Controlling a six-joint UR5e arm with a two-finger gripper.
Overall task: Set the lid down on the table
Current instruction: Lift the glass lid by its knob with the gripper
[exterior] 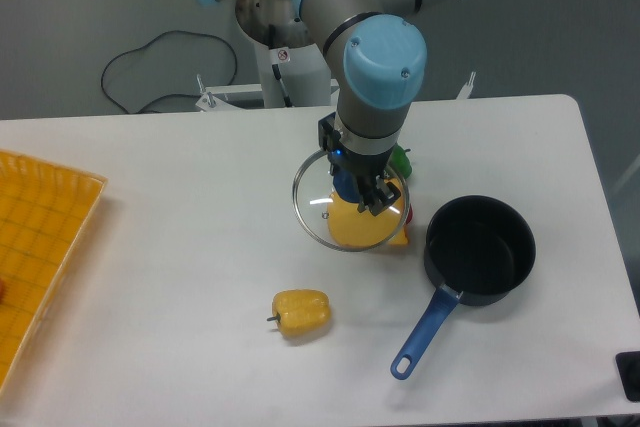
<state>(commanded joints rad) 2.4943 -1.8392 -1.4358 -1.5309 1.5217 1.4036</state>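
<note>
The lid (318, 209) is a round clear glass disc with a thin metal rim, held level high above the white table (180, 247) near its middle. My gripper (362, 190) reaches down from the arm onto the lid's centre and is shut on its knob, which the fingers hide. Through the glass a yellow object (365, 229) shows on the table underneath.
A black pot with a blue handle (480, 250) stands right of the lid. A yellow bell pepper (301, 313) lies in front of it. A green item (402, 160) peeks out behind the gripper. A yellow gridded tray (40, 237) sits at the left edge.
</note>
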